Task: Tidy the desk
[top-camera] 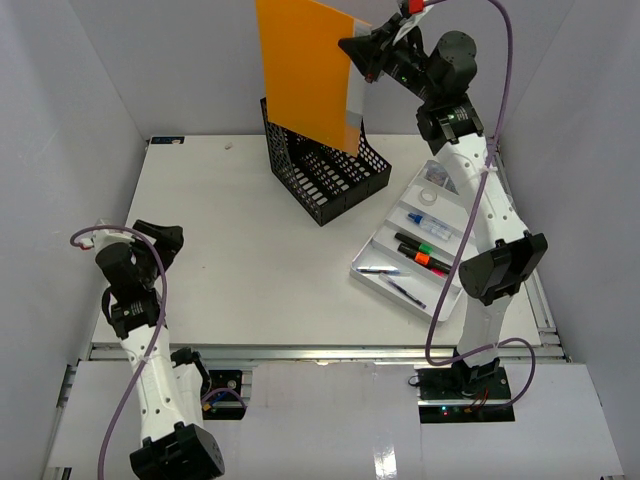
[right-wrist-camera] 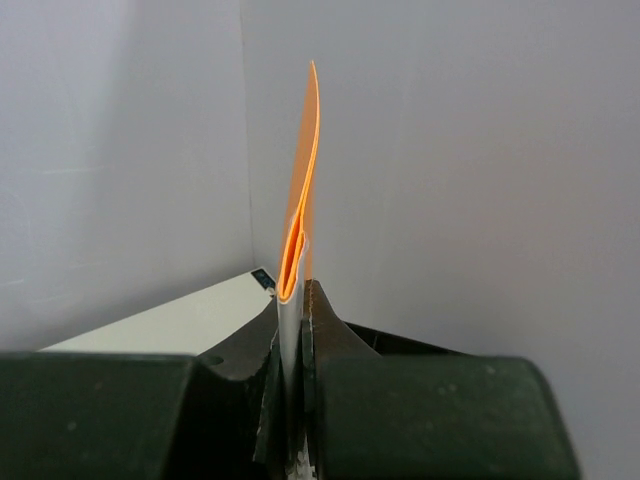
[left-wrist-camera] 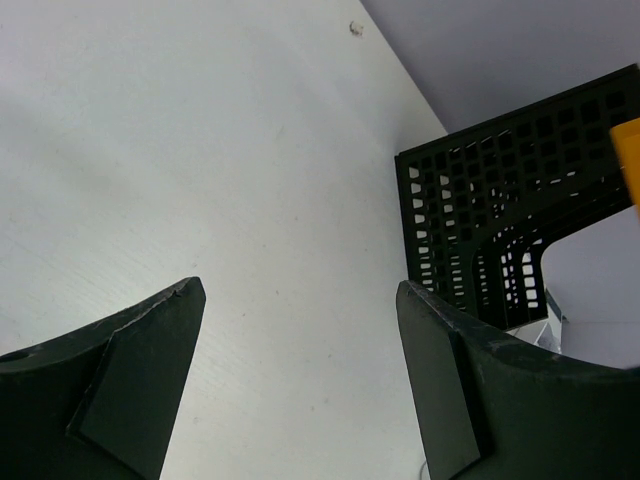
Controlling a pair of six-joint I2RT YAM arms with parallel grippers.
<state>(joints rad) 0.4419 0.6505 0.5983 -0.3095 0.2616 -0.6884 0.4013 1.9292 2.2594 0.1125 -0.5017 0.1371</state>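
The left arm stands near the front of the desk [top-camera: 240, 260], on the left side. It bends up from its base and leans in over the white top. The left gripper [left-wrist-camera: 298, 288] hangs low over the desk. Its two black fingers [left-wrist-camera: 140, 380] are spread wide apart, and there is nothing between them.

The desk is a big, flat, white top. It fills the middle of the view from above. A shiny metal rail [top-camera: 320, 350] runs along its front edge, just past the arm bases. Most of the white top is bare.

On the right side sits a silver tray [top-camera: 362, 266] with a few parts. Pens and markers lie in it.

The right arm rises beside the tray. It stretches tall and far toward the back. The right gripper [top-camera: 365, 50] is high in the air, turned to the left. Its fingers are squeezed tight on the edge of an orange folder [top-camera: 305, 65]. The folder stands up on its edge. It is orange, with a pale strip where the fingers pinch it.

Under the folder, at the back of the desk, sits a black mesh file holder [top-camera: 325, 175]. The folder's bottom edge is at the holder's top. I cannot tell if it is inside.
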